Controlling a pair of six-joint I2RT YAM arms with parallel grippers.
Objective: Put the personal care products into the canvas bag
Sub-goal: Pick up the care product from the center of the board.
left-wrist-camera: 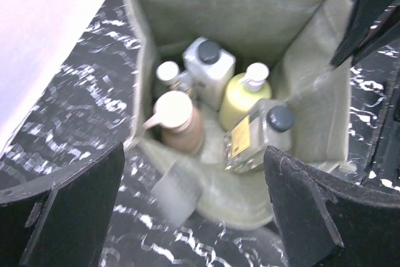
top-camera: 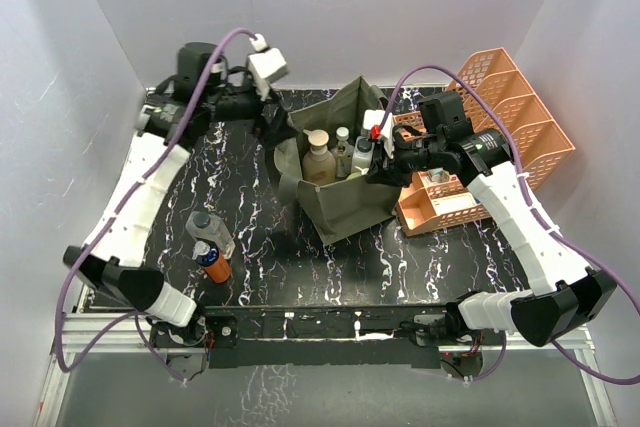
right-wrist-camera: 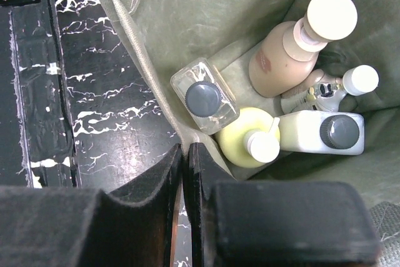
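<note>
Right wrist view: we are clenching the right tool [right-wrist-camera: 185, 154] on the wall of the canvas bag [right-wrist-camera: 187, 4], apparently spreading its mouth around five bottles [right-wrist-camera: 240, 132] inside. We are hanging the left tool [left-wrist-camera: 194, 170] released and empty above, its arm arching along the frame's left edge, while a clear bottle [top-camera: 209, 231] and an orange bottle [top-camera: 214, 263] are waiting on the tabletop [top-camera: 300, 267], lower left.

Probably a robotics lab, white enclosure walls [top-camera: 350, 7], marbled table [top-camera: 250, 202], left arm [top-camera: 145, 182], right arm [top-camera: 520, 215]
</note>
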